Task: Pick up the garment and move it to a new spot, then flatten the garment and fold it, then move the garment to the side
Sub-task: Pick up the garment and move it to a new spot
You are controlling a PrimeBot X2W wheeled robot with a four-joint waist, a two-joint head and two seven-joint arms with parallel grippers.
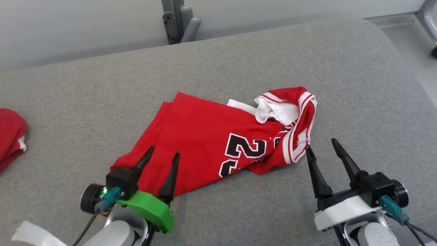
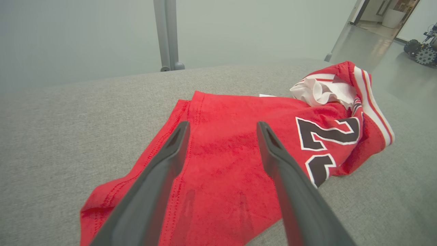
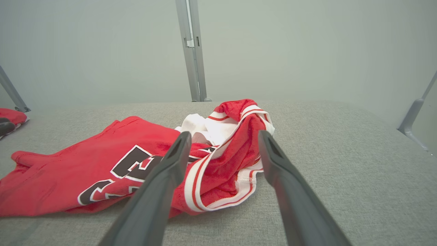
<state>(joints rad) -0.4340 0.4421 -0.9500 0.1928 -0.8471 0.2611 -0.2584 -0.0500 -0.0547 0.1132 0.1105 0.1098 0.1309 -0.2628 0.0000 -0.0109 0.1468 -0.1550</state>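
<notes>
A red jersey [image 1: 201,136] with black-and-white numbers and striped white trim lies crumpled on the grey cushion, its bunched collar end at the right. My left gripper [image 1: 164,153] stands open over the jersey's near-left hem, nothing between its fingers. The left wrist view shows the jersey [image 2: 232,150] spread beyond that open gripper [image 2: 222,128]. My right gripper [image 1: 321,143] is open just right of the striped edge, above bare cushion. In the right wrist view the bunched end of the jersey [image 3: 228,150] sits just ahead of that open gripper [image 3: 223,136].
The grey cushioned surface [image 1: 307,61] stretches wide around the jersey. Another red garment [image 1: 10,136] lies at the far left edge. A grey metal post [image 1: 179,20] rises behind the cushion. A wheeled device [image 2: 421,51] stands on the floor far right.
</notes>
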